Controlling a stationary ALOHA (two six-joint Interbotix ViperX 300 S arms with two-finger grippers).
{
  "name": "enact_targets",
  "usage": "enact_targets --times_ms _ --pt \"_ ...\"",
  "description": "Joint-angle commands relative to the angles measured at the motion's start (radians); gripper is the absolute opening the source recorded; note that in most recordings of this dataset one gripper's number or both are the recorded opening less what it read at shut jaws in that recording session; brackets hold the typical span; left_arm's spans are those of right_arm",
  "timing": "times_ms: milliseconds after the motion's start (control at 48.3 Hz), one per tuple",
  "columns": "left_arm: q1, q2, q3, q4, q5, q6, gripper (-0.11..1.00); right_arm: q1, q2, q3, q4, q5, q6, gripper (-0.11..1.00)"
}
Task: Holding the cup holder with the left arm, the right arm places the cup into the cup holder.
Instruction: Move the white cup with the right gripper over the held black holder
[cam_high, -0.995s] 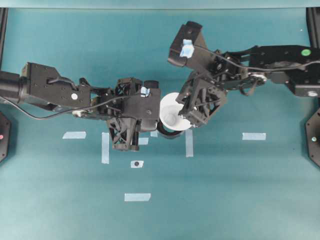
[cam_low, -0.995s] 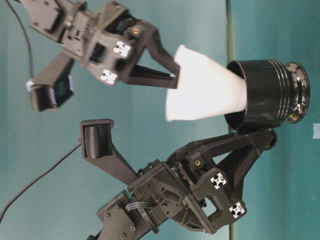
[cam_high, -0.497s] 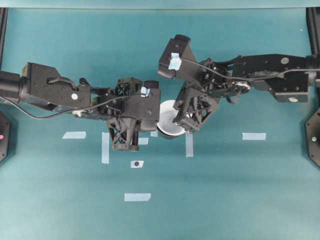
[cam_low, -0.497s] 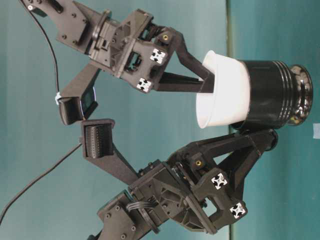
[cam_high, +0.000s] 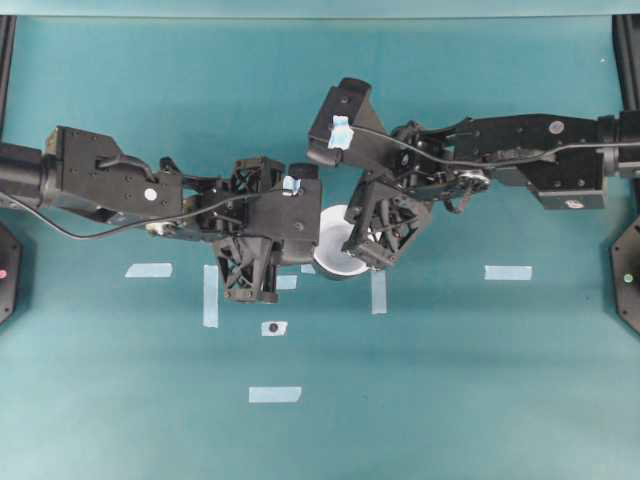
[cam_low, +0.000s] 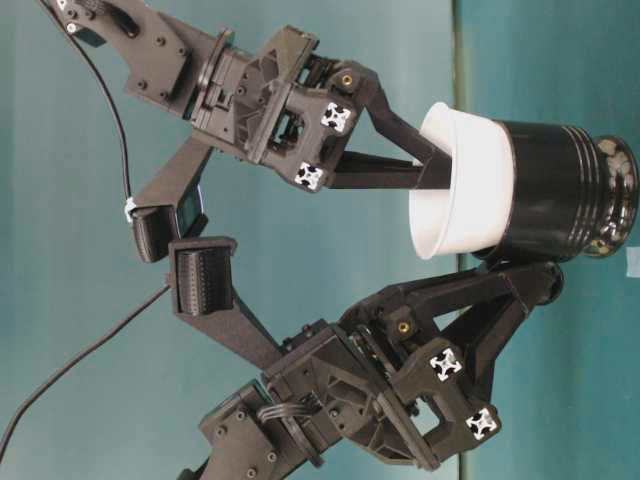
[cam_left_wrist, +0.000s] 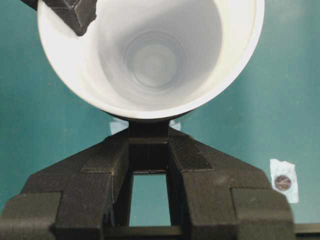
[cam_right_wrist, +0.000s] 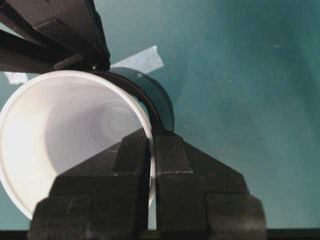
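The cup holder (cam_low: 560, 190) serves as the landmark: a glossy black round vessel standing on the teal table (cam_high: 450, 380), near the middle of the overhead view. The cup (cam_low: 465, 180) sits inside it, its tapered body sunk into the holder's mouth, with only the wide white rim band showing above the black wall. From overhead the holder is almost wholly hidden under the cup (cam_high: 338, 252) and the two arms.

The left gripper (cam_left_wrist: 149, 150) reaches to the holder from one side, and its fingers are closed on the small black handle tab just below the cup's rim; the left arm (cam_high: 110, 185) stretches away from the holder toward the left edge of the overhead view.

The right gripper (cam_right_wrist: 152, 150) comes at the holder from the opposite side and is clenched on the cup's rim, one finger inside the wall and one outside. Whether the cup's base touches the holder's bottom cannot be judged. Pale tape strips (cam_high: 508, 272) lie on the table around the holder.
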Motion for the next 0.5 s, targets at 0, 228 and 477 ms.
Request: enact_targets --times_ms 0,228,477 --pt "0.002 -0.018 -0.021 0.003 -0.006 0.0 0.21 0.003 -0.023 -0.02 -0.002 0.0 0.006 0.04" --pt "0.002 -0.018 -0.021 0.003 -0.006 0.0 0.21 0.005 -0.023 -0.021 -0.002 -0.005 0.006 0.05" --pt "0.002 -0.018 -0.021 0.002 -0.006 0.0 0.21 0.005 -0.026 -0.021 -0.002 -0.006 0.006 0.21"
